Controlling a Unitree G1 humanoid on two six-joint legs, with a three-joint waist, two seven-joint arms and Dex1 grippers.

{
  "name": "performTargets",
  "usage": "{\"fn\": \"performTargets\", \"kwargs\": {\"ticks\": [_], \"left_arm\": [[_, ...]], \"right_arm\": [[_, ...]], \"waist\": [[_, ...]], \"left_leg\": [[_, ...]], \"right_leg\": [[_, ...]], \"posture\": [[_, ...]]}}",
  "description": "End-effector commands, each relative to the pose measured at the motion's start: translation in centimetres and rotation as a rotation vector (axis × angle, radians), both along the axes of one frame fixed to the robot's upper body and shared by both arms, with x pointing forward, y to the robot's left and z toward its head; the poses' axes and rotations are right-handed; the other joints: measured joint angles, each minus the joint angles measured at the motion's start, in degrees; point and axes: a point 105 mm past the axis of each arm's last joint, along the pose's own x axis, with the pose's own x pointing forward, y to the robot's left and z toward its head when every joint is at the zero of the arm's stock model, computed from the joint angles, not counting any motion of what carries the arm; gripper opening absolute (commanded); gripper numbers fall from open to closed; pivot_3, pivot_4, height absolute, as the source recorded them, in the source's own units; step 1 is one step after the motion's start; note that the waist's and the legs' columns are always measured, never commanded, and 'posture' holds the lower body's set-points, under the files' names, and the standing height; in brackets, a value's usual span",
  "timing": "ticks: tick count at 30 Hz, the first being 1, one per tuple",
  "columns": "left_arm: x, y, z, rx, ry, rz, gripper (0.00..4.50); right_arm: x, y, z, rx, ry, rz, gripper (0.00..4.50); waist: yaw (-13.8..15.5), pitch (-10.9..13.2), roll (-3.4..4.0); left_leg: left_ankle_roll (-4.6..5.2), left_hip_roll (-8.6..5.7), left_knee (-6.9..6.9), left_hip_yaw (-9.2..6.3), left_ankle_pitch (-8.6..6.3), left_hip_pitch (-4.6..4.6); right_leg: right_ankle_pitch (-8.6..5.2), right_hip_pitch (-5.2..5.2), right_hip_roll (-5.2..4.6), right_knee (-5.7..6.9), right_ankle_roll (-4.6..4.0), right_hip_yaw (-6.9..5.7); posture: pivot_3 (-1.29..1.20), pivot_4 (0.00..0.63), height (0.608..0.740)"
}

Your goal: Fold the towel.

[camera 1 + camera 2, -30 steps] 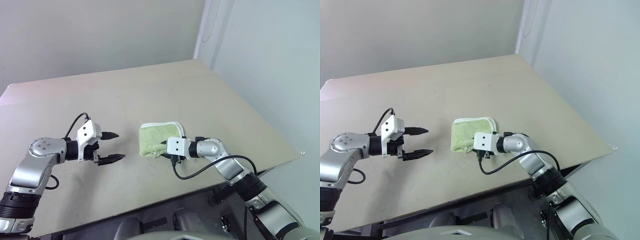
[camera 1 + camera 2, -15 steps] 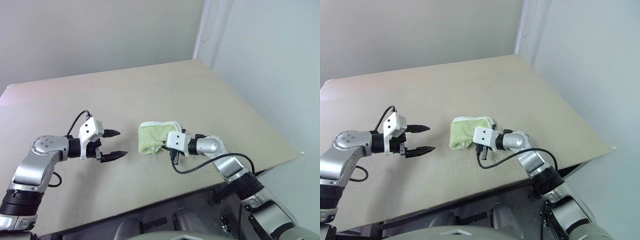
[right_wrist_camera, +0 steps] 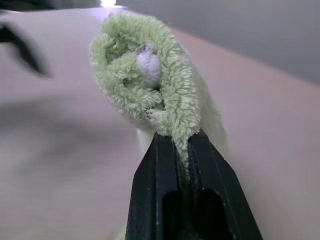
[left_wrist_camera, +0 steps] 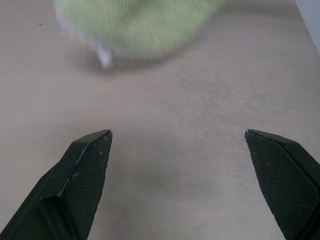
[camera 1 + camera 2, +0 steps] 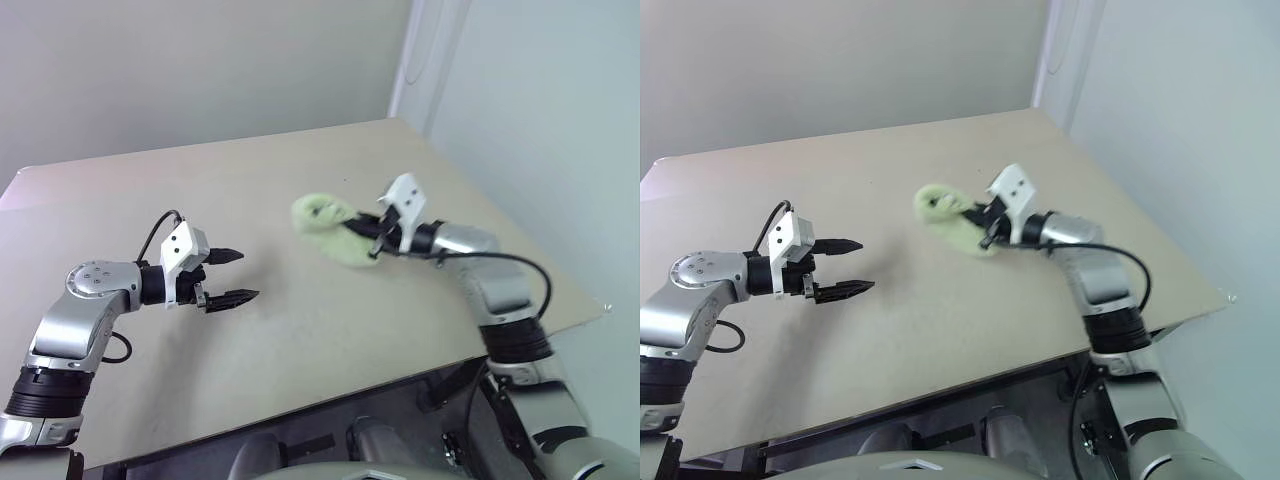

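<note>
Towel (image 5: pixel 330 228) bunched, pinched in right gripper (image 5: pixel 366 236), lifted above table (image 5: pixel 300 330) centre. Left gripper (image 5: pixel 236 276) spread wide, empty, low over table, well apart; towel is held ahead toward robot's right.

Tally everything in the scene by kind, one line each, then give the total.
Towels: 1, the light-green towel, pinched in the right gripper
Tables: 1, the beige table
Grippers: 2, counting the open left gripper
Total: 4
</note>
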Motion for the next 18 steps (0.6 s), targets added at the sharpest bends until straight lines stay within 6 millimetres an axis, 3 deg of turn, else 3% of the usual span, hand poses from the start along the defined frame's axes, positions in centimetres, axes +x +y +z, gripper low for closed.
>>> {"fn": "performTargets", "kwargs": {"ticks": [1,6,9,13,18], "left_arm": [[0.5,-0.1,0.7,0.001,-0.037,-0.008,4.5],[0.6,-0.4,0.3,0.007,-0.04,-0.019,4.5],[0.6,-0.5,0.2,0.008,-0.043,-0.023,4.5],[0.7,-0.5,0.1,0.016,-0.05,-0.024,4.5],[0.6,-0.2,0.0,0.022,-0.052,-0.018,4.5]], "right_arm": [[1.0,-2.6,3.0,-0.053,-0.122,-0.066,0.04],[1.6,-4.8,2.7,-0.221,-0.19,-0.106,0.04],[1.2,-4.5,0.1,-0.301,-0.165,-0.07,0.04],[-0.9,-2.0,-5.0,-0.322,-0.078,0.038,0.04],[-2.7,-1.0,-8.6,-0.376,-0.001,0.091,0.04]], "waist": [[-0.09,0.02,0.03],[-0.3,0.06,0.09],[-0.43,0.05,0.08],[-0.19,0.04,0.05],[-0.1,0.07,0.11]], "left_leg": [[0.0,0.0,-0.02,0.0,0.0,-0.01],[0.01,0.01,-0.07,0.05,-0.01,-0.02],[0.01,0.01,-0.07,0.06,0.0,-0.01],[0.01,0.01,-0.06,0.05,0.0,0.0],[0.01,0.0,-0.01,0.1,0.0,-0.06]], "right_leg": [[0.0,-0.02,0.0,-0.01,0.0,0.0],[0.0,-0.06,0.02,-0.02,0.0,0.04],[0.0,-0.05,0.02,-0.02,0.0,0.05],[0.0,-0.03,0.03,-0.02,0.0,0.05],[0.0,-0.07,0.0,0.0,0.02,0.12]], "posture": [[0.0,0.0,0.74],[0.0,0.0,0.74],[0.0,0.0,0.74],[0.0,0.0,0.74],[0.0,0.0,0.74]]}}
